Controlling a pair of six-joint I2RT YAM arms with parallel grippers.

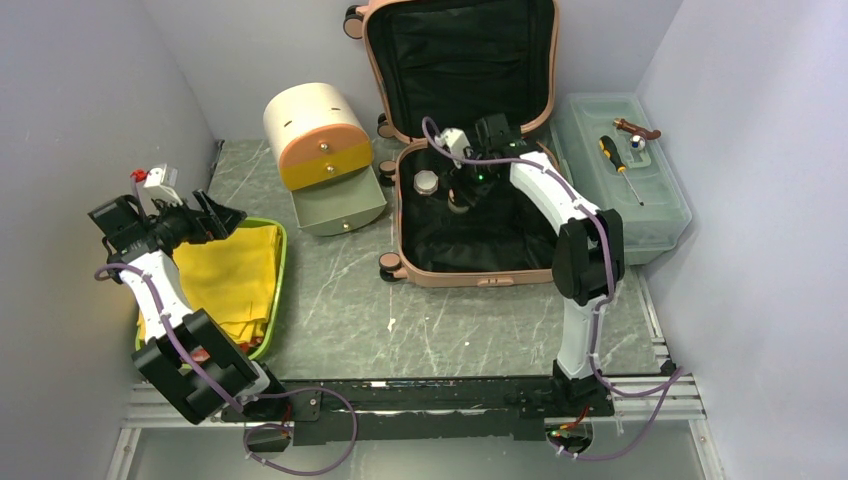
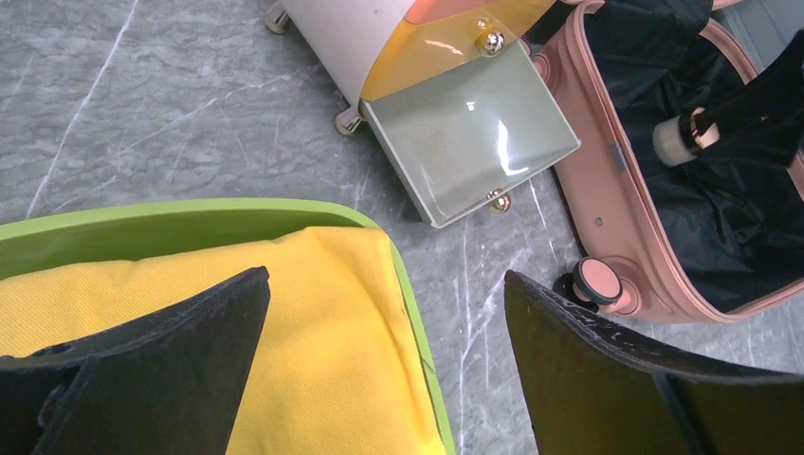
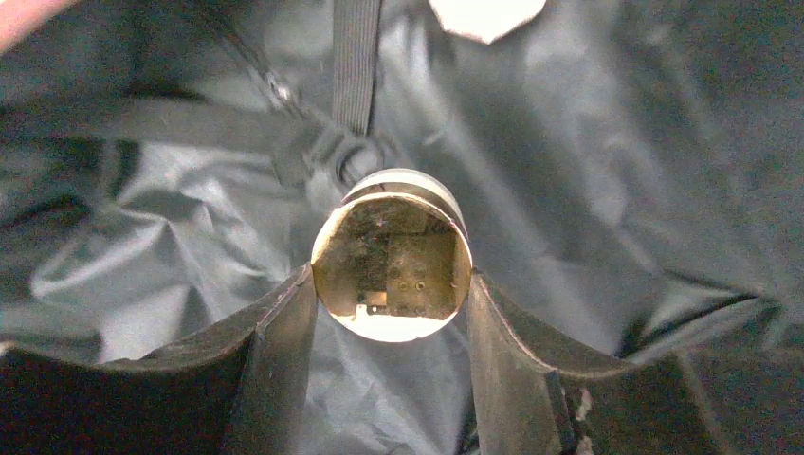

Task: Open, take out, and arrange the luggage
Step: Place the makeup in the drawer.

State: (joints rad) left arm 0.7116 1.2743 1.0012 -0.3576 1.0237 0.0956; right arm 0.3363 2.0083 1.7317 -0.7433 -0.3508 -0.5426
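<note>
Forward, right arm point(image 1: 560, 200) bent into luggage point(image 1: 470, 277), right gripper point(image 3: 390, 284) pinching jar point(image 3: 391, 242)

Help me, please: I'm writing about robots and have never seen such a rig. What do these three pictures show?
Two robot arms stand at the near edge of a table. One picture looks down from above; the others come from wrist cameras. The left pincer hangs open over a yellow cloth in a green tray. The right pincer reaches into the open pink luggage, closed on a small round jar. Nearby stand a cream drawer box and a grey-green toolbox.
</note>
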